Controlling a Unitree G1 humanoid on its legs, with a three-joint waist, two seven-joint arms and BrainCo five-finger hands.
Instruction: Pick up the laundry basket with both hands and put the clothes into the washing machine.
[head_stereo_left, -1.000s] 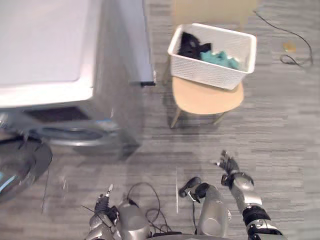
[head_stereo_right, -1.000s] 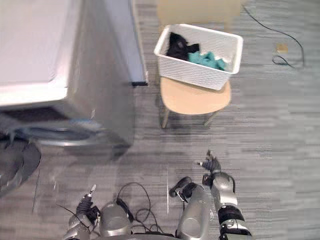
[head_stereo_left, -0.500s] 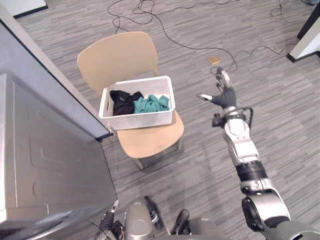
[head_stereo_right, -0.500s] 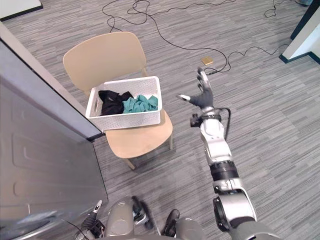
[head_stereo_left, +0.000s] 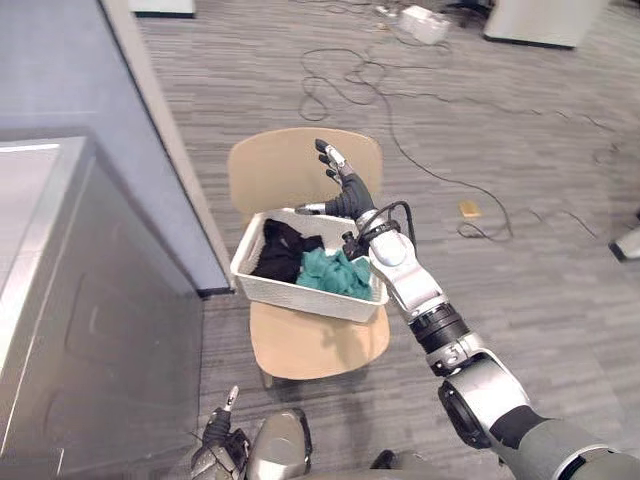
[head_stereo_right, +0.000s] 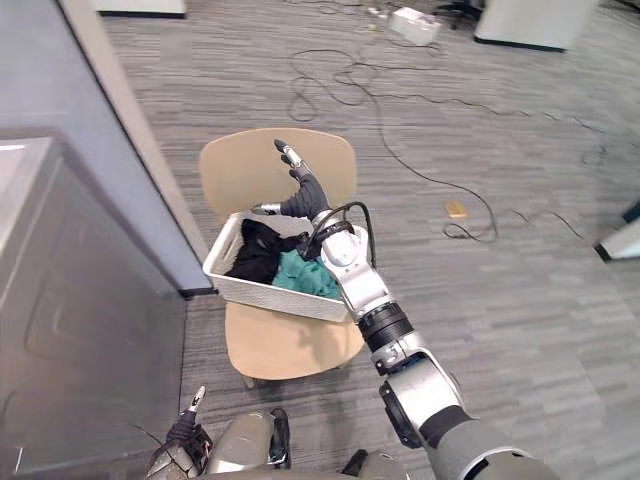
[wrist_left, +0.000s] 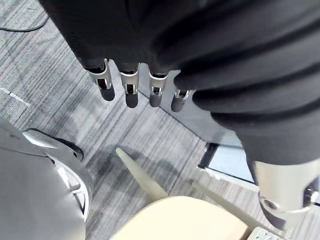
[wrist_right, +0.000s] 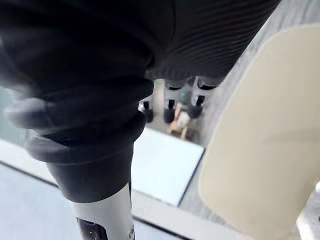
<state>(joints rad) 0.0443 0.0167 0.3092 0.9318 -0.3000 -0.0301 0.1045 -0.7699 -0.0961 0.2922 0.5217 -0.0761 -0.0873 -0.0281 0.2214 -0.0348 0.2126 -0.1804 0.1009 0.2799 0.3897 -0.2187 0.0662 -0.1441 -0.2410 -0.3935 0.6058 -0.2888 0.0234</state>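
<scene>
A tan wooden chair stands on grey carpet, black cables looping behind it.

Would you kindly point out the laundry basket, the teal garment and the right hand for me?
laundry basket (head_stereo_left: 300, 294): left eye view, on its white front wall.
teal garment (head_stereo_left: 335, 272): left eye view, middle of the crumpled cloth.
right hand (head_stereo_left: 348, 196): left eye view, on its dark middle part.

A tan wooden chair stands on the grey carpeted floor, carrying a white laundry basket just beneath the right hand.
</scene>
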